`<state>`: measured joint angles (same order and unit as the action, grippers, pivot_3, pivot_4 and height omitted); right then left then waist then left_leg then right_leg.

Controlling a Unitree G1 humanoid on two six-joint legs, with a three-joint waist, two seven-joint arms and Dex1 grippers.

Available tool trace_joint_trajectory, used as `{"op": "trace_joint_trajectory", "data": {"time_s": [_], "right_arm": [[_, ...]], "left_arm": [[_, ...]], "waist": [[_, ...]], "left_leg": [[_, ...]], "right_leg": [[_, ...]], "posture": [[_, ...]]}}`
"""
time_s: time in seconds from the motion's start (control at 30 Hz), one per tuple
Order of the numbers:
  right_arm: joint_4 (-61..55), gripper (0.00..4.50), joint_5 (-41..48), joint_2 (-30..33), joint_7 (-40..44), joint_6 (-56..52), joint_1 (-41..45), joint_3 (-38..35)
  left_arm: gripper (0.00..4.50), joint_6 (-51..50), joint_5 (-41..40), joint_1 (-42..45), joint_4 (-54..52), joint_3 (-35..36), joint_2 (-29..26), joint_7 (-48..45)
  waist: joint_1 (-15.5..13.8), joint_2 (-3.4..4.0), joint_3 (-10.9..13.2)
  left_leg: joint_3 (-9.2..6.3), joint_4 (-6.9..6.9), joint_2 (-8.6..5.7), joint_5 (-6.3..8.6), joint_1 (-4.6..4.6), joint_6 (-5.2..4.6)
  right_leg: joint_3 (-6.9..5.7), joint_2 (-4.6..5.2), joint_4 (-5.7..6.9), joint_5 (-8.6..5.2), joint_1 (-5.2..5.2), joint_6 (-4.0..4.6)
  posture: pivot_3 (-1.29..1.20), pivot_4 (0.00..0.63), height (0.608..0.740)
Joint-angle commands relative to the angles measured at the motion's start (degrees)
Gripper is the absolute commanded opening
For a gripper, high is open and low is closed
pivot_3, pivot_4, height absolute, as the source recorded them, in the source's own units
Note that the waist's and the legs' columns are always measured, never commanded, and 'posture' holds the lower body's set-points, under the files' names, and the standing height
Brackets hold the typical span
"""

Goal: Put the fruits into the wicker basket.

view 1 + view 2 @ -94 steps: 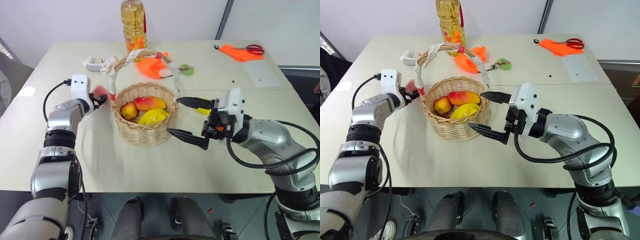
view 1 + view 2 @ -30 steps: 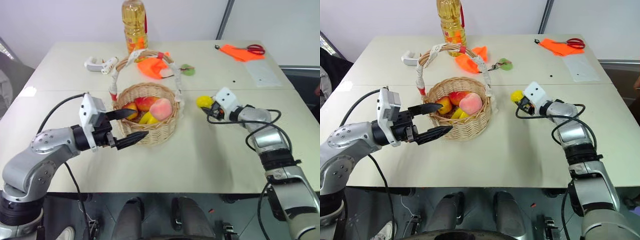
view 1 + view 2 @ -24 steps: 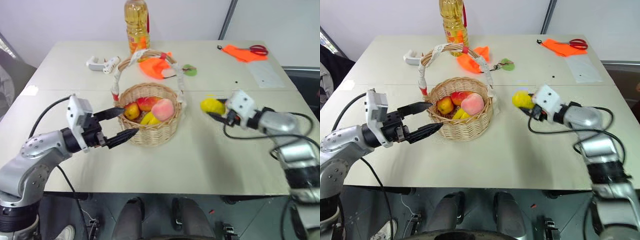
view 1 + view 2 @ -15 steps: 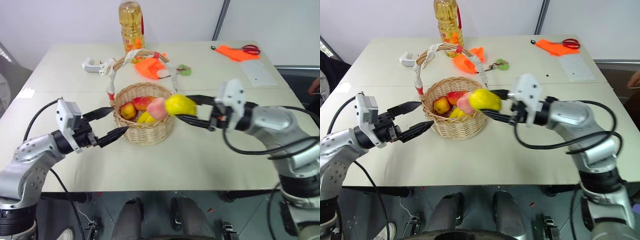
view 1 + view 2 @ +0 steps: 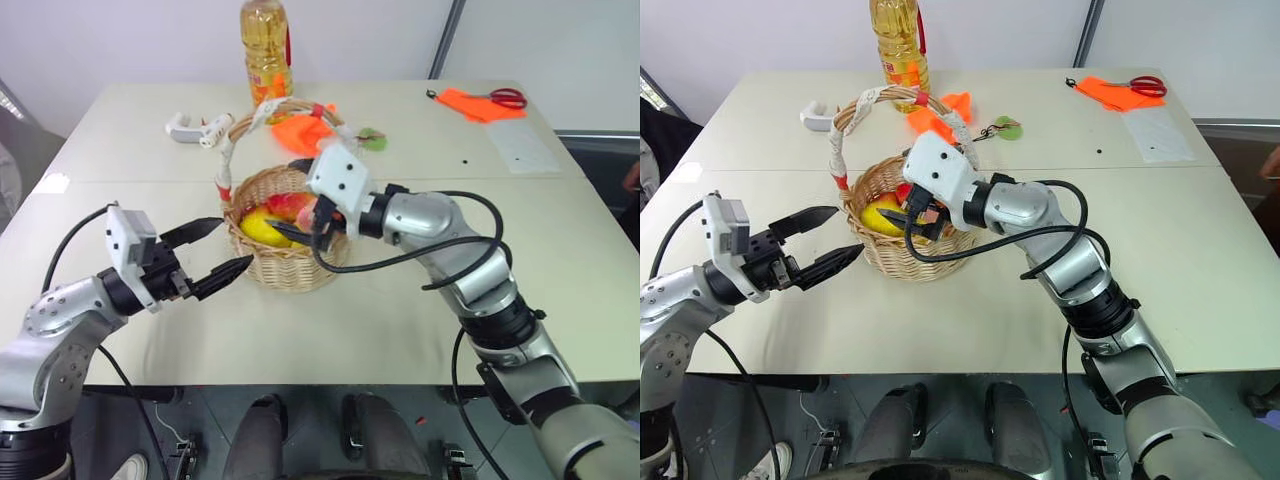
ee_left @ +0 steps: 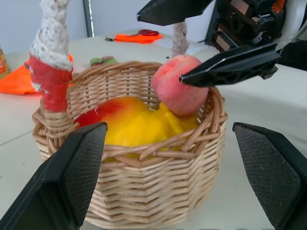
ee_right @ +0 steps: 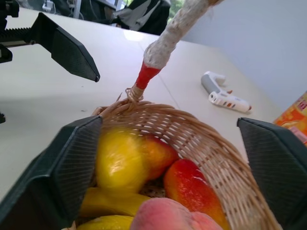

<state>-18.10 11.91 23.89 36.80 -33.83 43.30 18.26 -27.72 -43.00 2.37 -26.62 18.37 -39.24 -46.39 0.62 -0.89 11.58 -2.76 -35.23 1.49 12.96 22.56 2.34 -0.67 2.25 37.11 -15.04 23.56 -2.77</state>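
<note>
Tabletop [image 5: 420,300], cream, carrying everything; same layout as half a second ago apart from the fruit transfer.

Wicker basket [image 5: 290,262] upright left of centre, arched handle [image 5: 872,100] standing over it. Position unchanged against the earlier frames.

Right gripper [image 5: 908,222] now reaching over the basket's right rim, above the fruit pile. Half a second ago short of the rim, with the yellow fruit pinched between its fingers; now fingers [image 7: 72,163] spread wide and released, nothing between them. Arm swung markedly leftward since one second ago, when out by the right half of the tabletop.

Left gripper [image 5: 222,250] level, just beside the basket's left wall, not touching. Fingers [image 6: 72,177] spread wide, empty, framing the basket in the left wrist view. Only a slight shift from one second ago.

Fruits, all inside the basket: yellow fruit [image 5: 260,226] lying on the left side of the pile, no longer carried; pink peach [image 6: 180,86] at the right rim, directly under a right finger; red-and-yellow fruit [image 7: 192,184] beside it, plus further yellow pieces below.

Oil bottle [image 5: 267,55] and orange cloth [image 5: 305,132] behind the basket; white tool [image 5: 195,127] to the rear left; scissors [image 5: 507,98] at the far right. No change.
</note>
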Motion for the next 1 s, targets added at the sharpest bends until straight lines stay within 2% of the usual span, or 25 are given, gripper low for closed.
{"op": "trace_joint_trajectory", "data": {"time_s": [0.03, 0.13, 0.23, 0.4, 0.57, 0.6, 0.63, 0.87, 1.0], "right_arm": [[-6.64, 4.47, 5.09, 4.01, 4.47, 1.50, -4.06, -7.90], [-10.41, 4.47, 13.70, 6.40, 5.94, -3.89, -9.56, -16.75], [-9.43, 4.47, 15.90, 6.21, 2.77, -7.06, -11.03, -20.79], [-1.62, 4.47, 13.79, -0.34, -5.17, -6.96, -7.86, -20.36], [6.77, 4.47, 11.59, -6.58, -7.46, -3.94, -4.32, -17.51], [7.97, 3.95, 11.45, -7.28, -7.96, -3.97, -3.91, -17.48], [8.69, 3.72, 11.50, -7.77, -8.30, -4.13, -3.66, -17.65], [6.53, 0.05, 13.98, -7.49, -9.44, -4.48, -4.21, -21.46], [3.24, 0.05, 15.52, -4.24, -8.70, -3.50, -6.27, -25.82]], "left_arm": [[4.50, 1.65, -0.17, -0.30, -2.04, 1.04, 0.38, 0.30], [4.50, 1.94, -0.31, 0.37, -1.83, 0.35, 1.09, 0.52], [4.50, 1.88, -0.10, 1.29, -1.21, -0.51, 1.31, 0.01], [4.50, 2.04, 0.12, 3.41, -0.09, -2.09, 1.46, -0.44], [4.50, 2.10, 0.18, 4.13, -0.12, -2.67, 1.68, -0.42], [4.50, 2.13, 0.16, 4.06, -0.26, -2.66, 1.68, -0.33], [4.50, 2.16, 0.14, 3.97, -0.39, -2.65, 1.68, -0.25], [4.50, 2.58, 0.25, 2.68, -1.42, -2.64, 2.07, 0.64], [4.50, 2.81, 0.54, 2.93, -1.09, -3.17, 2.31, 0.78]], "waist": [[-0.11, -0.01, 0.00], [0.01, -0.01, 0.00], [0.32, -0.01, 0.00], [0.54, -0.02, -0.01], [0.48, -0.01, -0.01], [0.43, -0.01, -0.01], [0.30, -0.01, -0.01], [0.20, -0.02, -0.01], [0.14, -0.02, -0.01]], "left_leg": [[0.00, 0.00, 0.00, 0.00, 0.00, 0.00], [0.05, -0.01, 0.00, 0.00, -0.01, 0.00], [0.12, -0.01, 0.07, 0.00, -0.09, 0.00], [0.34, -0.02, 0.50, 0.00, -0.25, -0.01], [0.40, 0.01, 0.57, 0.00, -0.15, -0.01], [0.43, 0.01, 0.57, 0.00, -0.12, -0.01], [0.49, 0.02, 0.57, 0.01, -0.07, -0.02], [0.77, 0.01, 0.54, 0.02, 0.11, -0.05], [0.76, 0.01, 0.55, 0.03, 0.11, -0.05]], "right_leg": [[0.00, 0.00, -0.01, 0.00, -0.01, -0.01], [0.02, 0.02, -0.03, 0.01, -0.03, -0.04], [0.08, -0.10, -0.01, 0.02, -0.04, -0.01], [0.35, -0.69, 0.01, 0.07, 0.03, 0.22], [0.42, -0.80, 0.15, 0.24, 0.25, 0.37], [0.43, -0.80, 0.15, 0.28, 0.30, 0.26], [0.43, -0.79, 0.16, 0.29, 0.34, 0.21], [0.60, -0.71, 0.14, 0.28, 0.57, 0.12], [0.60, -0.73, 0.16, 0.28, 0.59, 0.13]], "posture": [[0.00, 0.150, 0.740], [0.00, 0.150, 0.740], [0.00, 0.150, 0.740], [0.00, 0.150, 0.740], [0.00, 0.150, 0.740], [0.00, 0.150, 0.740], [0.00, 0.150, 0.740], [0.00, 0.150, 0.740], [0.00, 0.150, 0.740]]}}
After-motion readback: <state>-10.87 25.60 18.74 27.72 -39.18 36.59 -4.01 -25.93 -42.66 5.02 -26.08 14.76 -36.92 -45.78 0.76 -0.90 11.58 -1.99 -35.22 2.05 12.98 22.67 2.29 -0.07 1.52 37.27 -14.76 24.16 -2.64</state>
